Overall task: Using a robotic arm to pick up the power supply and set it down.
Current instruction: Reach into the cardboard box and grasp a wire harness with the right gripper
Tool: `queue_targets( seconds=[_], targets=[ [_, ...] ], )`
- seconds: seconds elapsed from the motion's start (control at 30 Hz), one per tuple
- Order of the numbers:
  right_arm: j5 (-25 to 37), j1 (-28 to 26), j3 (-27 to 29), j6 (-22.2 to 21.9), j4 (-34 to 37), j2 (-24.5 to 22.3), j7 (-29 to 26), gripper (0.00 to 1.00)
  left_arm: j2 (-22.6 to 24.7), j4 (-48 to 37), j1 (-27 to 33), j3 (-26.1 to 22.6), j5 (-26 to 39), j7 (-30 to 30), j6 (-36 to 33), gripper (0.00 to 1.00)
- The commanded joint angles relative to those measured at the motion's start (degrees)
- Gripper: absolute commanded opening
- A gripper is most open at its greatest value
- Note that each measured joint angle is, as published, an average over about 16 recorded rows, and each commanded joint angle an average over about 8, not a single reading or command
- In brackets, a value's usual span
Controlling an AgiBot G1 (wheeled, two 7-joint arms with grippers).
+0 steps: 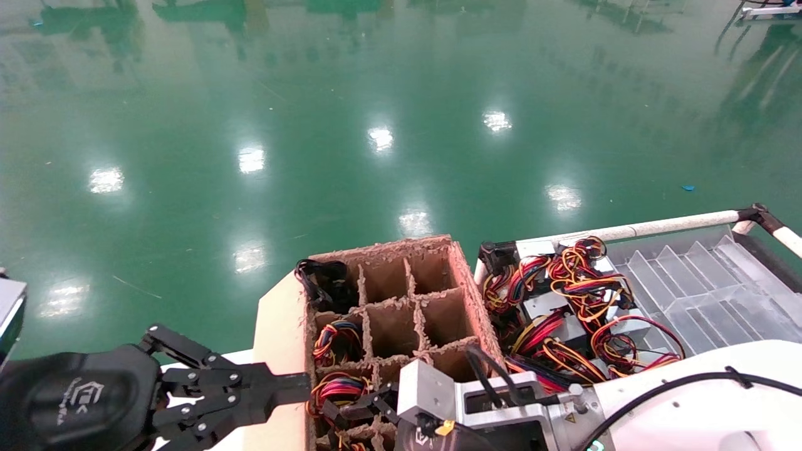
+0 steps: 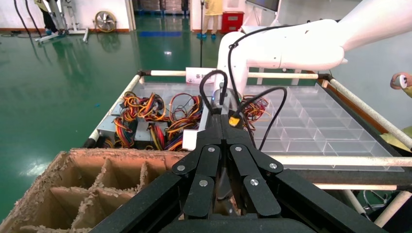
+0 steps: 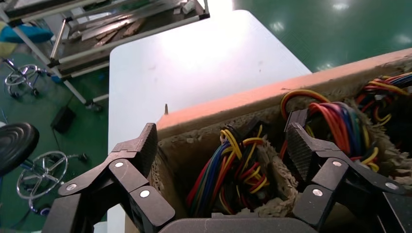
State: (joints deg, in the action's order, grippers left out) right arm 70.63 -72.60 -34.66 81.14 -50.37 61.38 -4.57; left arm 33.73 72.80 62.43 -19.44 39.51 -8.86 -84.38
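My right gripper (image 3: 223, 145) hangs open over a near cell of the brown cardboard divider box (image 1: 280, 326). Its ribbed fingers (image 3: 302, 148) straddle a bundle of red, yellow and blue wires (image 3: 233, 170) in that cell; the power supply body under the wires is hidden. In the head view the right gripper (image 1: 354, 410) shows at the box's near edge, behind its grey wrist box (image 1: 426, 391). Several silver power supplies (image 1: 567, 307) with tangled wires lie in the rack to the right of the box. The left gripper (image 1: 294, 383) is shut and empty, with its tip at the box's left wall.
A clear plastic divider tray (image 1: 702, 288) fills the right part of the rack, framed by white tube rails (image 1: 658, 225). Other box cells hold wire bundles (image 1: 338, 341); the far middle and far right cells (image 1: 438, 269) are bare. A white table (image 3: 145, 77) lies beside the box, with green floor (image 1: 376, 125) beyond.
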Motion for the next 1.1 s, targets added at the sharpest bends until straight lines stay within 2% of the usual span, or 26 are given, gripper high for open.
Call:
queue_targets(
  seconds=[0.03,0.37,1.1],
  targets=[
    [0.99,-0.41,-0.51,-0.37,0.24,0.48,-0.03,0.0,0.0,0.0,0.0,0.0,0.0,0.0,0.0,0.69],
    [2.8,-0.38,-1.4,-1.5,-0.67,0.89,-0.83,0.0,0.0,0.0,0.0,-0.01,-0.01,0.01,0.01,0.61],
    [4.07,-0.14,-1.81,-1.44,-1.07,-0.48,-0.31,0.0,-0.01,0.0,0.01,-0.04,-0.02,0.02,0.01,0.52]
  ],
)
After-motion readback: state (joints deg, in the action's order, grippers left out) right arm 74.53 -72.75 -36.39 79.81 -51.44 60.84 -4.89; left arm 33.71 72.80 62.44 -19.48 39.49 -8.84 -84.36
